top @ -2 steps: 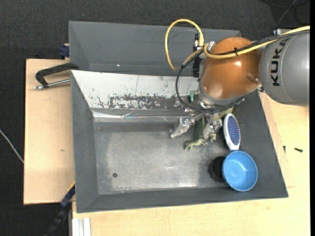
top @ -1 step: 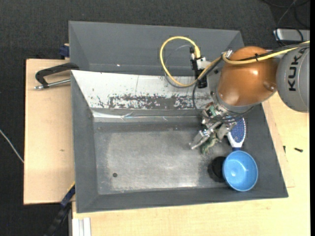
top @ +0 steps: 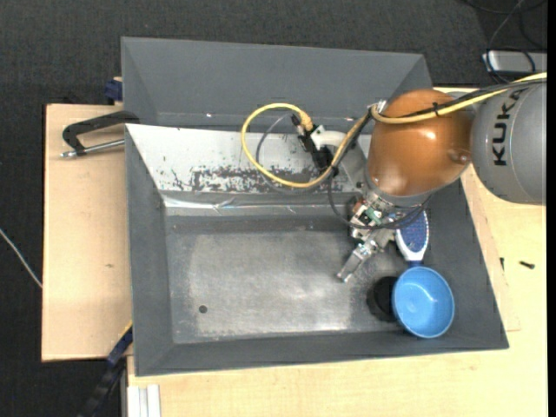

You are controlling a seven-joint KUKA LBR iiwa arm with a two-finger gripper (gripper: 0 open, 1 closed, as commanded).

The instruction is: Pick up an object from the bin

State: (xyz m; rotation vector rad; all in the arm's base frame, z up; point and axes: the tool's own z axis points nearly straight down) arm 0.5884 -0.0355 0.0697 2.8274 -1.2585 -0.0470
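Round blue plastic bowl (top: pixel 423 301) lies in the near right corner of the grey metal bin (top: pixel 148 259), touching a small black round object (top: pixel 380 300) on its left. We see the gripper (top: pixel 352 268) just beyond them, beside a blue-and-white oval object (top: pixel 414 235); clenched or released, we cannot tell.

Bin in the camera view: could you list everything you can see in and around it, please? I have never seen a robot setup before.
bin: one, grey metal, middle of the view
bowl: one, blue, bin's lower right corner
round thing: one, black, close against the bowl's left side
oval thing: one, blue and white, by the right wall above the bowl, partly under the arm
arm: one, grey, reaching in from the right
cover: one, orange, on the arm's wrist
cable: one, yellow, looping over the back wall
gripper: one, metal, low over the floor, left of the oval thing
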